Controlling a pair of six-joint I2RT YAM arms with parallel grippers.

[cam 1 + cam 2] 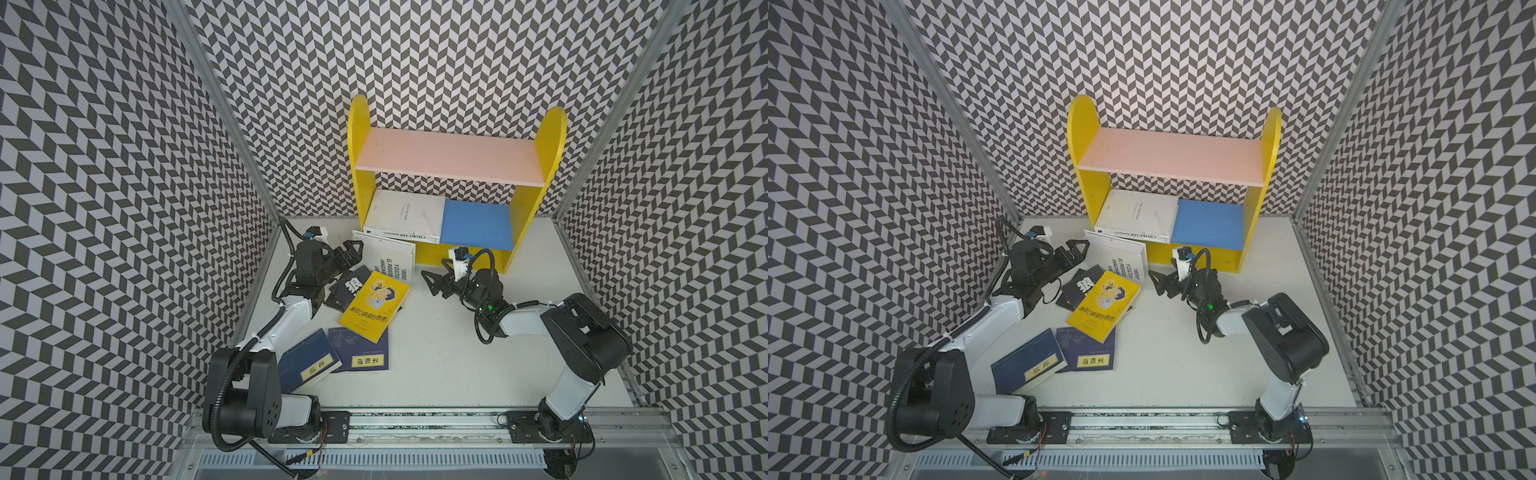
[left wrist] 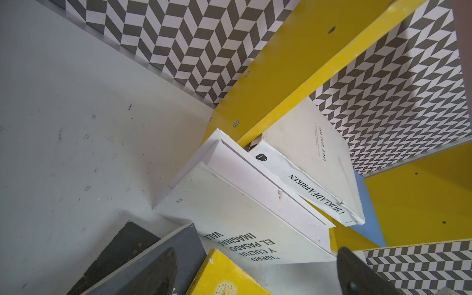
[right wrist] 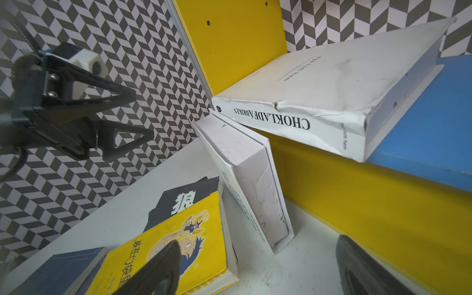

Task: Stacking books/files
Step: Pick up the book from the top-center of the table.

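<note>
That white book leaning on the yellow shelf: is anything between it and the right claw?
Nothing visible is. The right claw hangs open, and only a strip of bare table separates it from the leaning white book. The yellow book lies to one side of that gap.

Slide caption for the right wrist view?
Open right gripper faces the white book leaning against the yellow shelf; Chokladfabriken book lies inside.

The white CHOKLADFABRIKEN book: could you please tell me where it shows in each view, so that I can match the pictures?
In a top view: the white book lies just above picture centre.
In a top view: it lies just above centre, slightly left.
Left wrist: right of picture centre, spine toward camera.
Right wrist: picture's upper right, spine toward camera.
Shared landmark: the blue shelf board it lies on.
</note>
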